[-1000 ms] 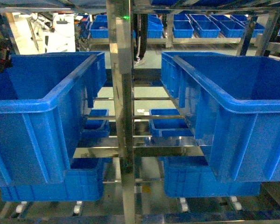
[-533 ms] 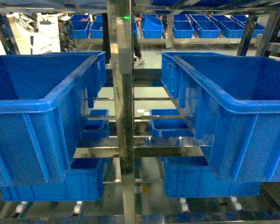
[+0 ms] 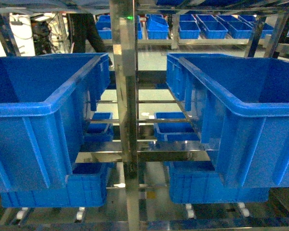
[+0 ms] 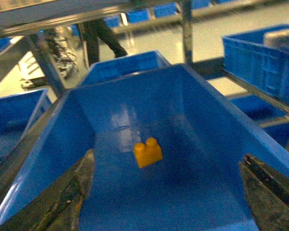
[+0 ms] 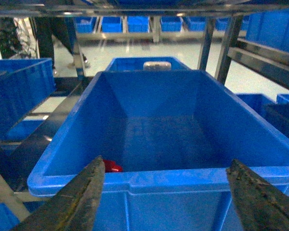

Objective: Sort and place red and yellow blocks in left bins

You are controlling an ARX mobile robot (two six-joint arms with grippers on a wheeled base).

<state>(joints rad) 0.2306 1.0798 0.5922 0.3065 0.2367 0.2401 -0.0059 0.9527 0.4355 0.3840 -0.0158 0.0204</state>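
Head view: two large blue bins sit on a steel rack, the left bin (image 3: 43,110) at 9 o'clock and the right bin (image 3: 241,113) at 3 o'clock, split by an upright post (image 3: 127,115). Neither arm and neither block shows here.

Left wrist view: the left gripper (image 4: 166,192) hangs over the left bin (image 4: 207,130), fingers (image 4: 74,197) spread and holding nothing. The yellow block (image 4: 148,152) lies loose on the bin floor, near centre.

Right wrist view: the right gripper (image 5: 166,195) sits just outside the near rim of the right bin (image 5: 159,180), fingers (image 5: 82,192) spread wide and empty. The red block (image 5: 112,167) lies inside at 7 o'clock, against the near wall.

The yellow block looks sorted; the red pick seems the step in hand. Next, the right gripper likely must clear the rim and drop onto the red block.
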